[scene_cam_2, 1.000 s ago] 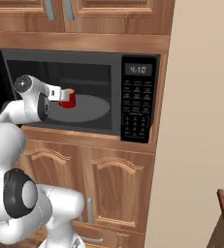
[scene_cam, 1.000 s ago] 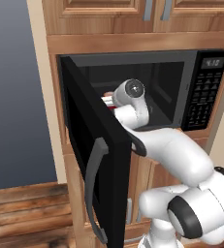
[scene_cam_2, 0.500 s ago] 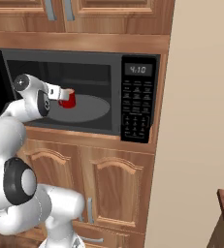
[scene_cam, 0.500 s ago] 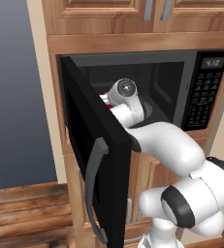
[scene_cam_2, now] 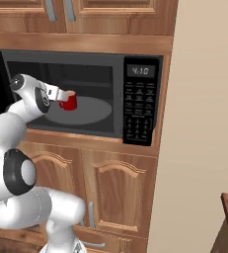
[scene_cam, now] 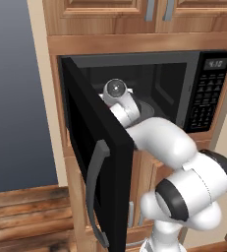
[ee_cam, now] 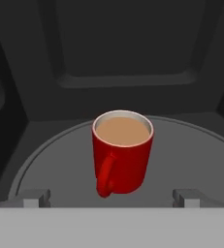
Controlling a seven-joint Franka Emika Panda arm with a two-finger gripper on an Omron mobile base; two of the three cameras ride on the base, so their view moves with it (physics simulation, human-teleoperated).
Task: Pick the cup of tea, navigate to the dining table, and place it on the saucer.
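Right now the cup of tea [ee_cam: 122,151] is standing upright on the grey turntable [ee_cam: 191,160] inside the open microwave [scene_cam_2: 110,74], its handle turned toward the camera. The gripper [ee_cam: 107,197] is sitting just in front of it with its jaws spread wide and closing on nothing; the fingertips [ee_cam: 32,197] are flanking the cup but staying apart from it. The glossy red wall is likely slippery and rigid, and the tan liquid is reaching close to the rim, so any tilt would probably spill it. A hold across the cylindrical body, below the rim and clear of the handle, looks the safest grip, kept level throughout.
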